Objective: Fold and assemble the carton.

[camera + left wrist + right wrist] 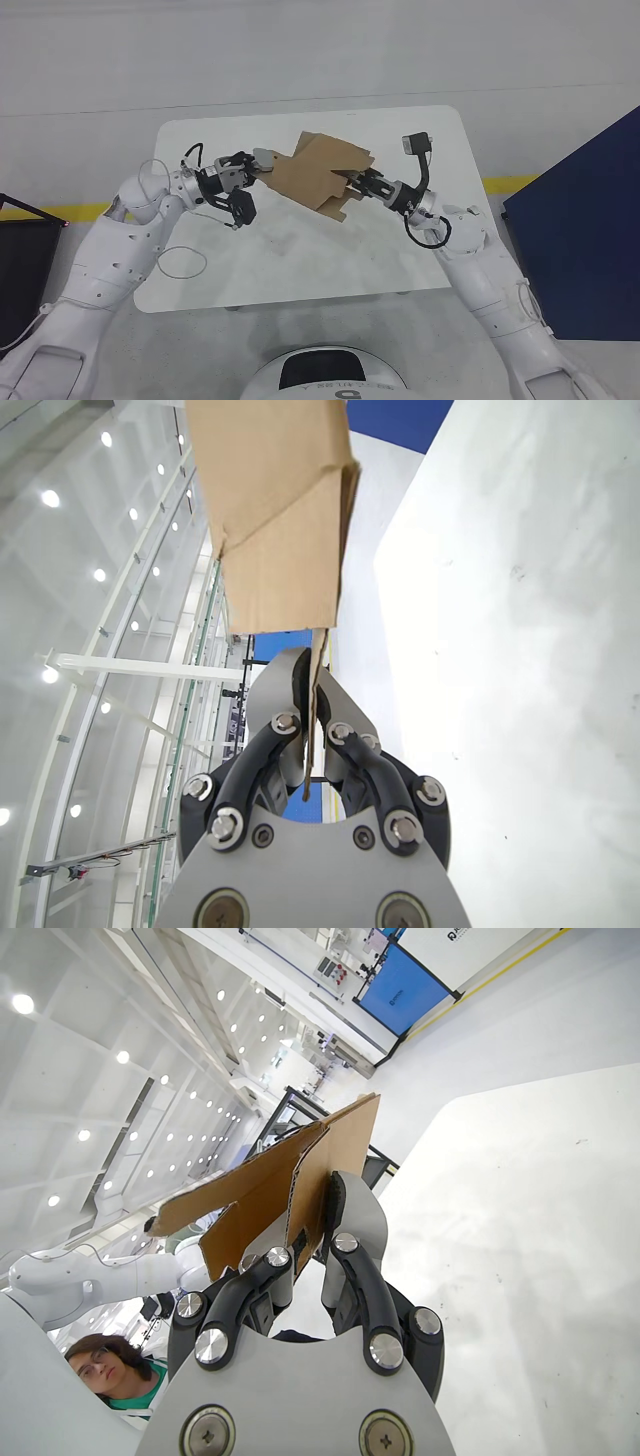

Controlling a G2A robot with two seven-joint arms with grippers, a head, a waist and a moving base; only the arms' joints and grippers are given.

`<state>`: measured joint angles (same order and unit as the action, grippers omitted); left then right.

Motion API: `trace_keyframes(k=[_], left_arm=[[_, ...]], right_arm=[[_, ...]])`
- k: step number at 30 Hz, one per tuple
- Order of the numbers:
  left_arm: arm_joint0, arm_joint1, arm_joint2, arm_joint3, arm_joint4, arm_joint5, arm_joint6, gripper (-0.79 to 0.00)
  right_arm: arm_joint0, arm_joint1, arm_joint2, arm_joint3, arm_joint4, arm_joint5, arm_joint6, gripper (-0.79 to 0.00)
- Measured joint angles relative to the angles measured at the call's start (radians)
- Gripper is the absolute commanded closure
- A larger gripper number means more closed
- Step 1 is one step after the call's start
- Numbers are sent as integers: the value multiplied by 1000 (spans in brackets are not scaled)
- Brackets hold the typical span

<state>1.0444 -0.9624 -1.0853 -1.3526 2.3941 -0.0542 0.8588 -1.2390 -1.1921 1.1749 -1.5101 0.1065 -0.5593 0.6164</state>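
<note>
A brown cardboard carton [320, 172], partly folded with loose flaps, hangs above the middle of the white table [200, 270] between both arms. My left gripper [262, 162] is shut on a flap at the carton's left end; in the left wrist view the carton [280, 525] rises from my left gripper [312, 690], whose pads pinch a thin cardboard edge. My right gripper [352, 185] is shut on the carton's right side; in the right wrist view my right gripper [320, 1223] clamps a corrugated panel of the carton [280, 1188].
The white table has rounded corners and bare surface in front of and behind the carton. A yellow floor line [510, 183] runs past the table's right side, and a dark blue panel [590, 240] stands at the far right.
</note>
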Motion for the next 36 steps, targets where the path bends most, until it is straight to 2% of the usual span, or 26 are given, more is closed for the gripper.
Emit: trace_keyframes(k=[5,8,11,19,20,27,31,33,35,36], left_arm=[[21,0,-21,-19,-41,68,17,0],[32,-1,-34,-20,-96,75,47,0],[35,-2,-40,-14,-141,57,77,0],[31,-2,-40,-5,-131,45,82,0],[30,-2,-40,-4,-129,43,85,0],[28,0,-41,1,-88,53,110,0],[29,2,-40,-6,-71,57,124,0],[30,2,-40,-9,-68,59,127,0],[31,2,-40,-10,-66,60,131,0],[31,2,-41,-10,-65,60,134,0]], right_arm=[[3,0,-4,2,8,3,8,0],[7,-1,-10,6,6,10,12,0],[12,-1,-17,8,-1,15,17,-166],[19,-1,-26,10,-10,12,28,-348],[19,-1,-27,10,-8,9,29,-351],[17,1,-24,13,4,-3,40,-323],[24,-1,-34,17,-10,3,39,-262],[27,-1,-38,19,-14,4,37,-185],[28,-2,-40,20,-16,5,35,0],[28,-2,-40,20,-18,4,33,0]])
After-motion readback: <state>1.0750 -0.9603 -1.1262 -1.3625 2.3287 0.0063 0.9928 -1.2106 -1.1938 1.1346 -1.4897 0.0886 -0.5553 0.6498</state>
